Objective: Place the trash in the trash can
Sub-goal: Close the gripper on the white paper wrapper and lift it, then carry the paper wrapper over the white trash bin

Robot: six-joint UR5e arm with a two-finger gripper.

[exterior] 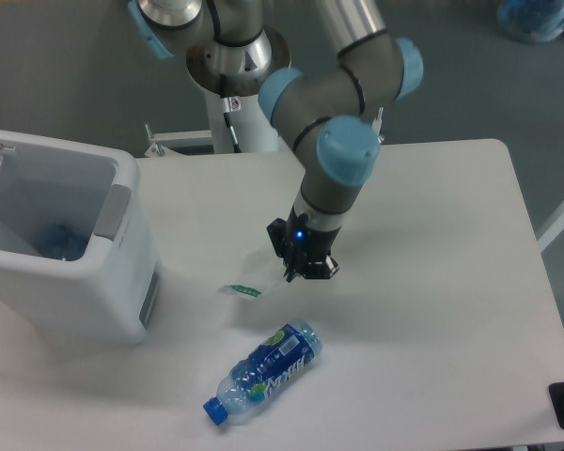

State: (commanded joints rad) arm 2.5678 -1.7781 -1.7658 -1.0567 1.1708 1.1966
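Gripper: closed on wrapper, which trails toward the table. Risk: thin, slack plastic slipping free short of the bin.

One robot arm with one gripper; one white bin at left; one wrapper mid-table; one bottle near; one white table.
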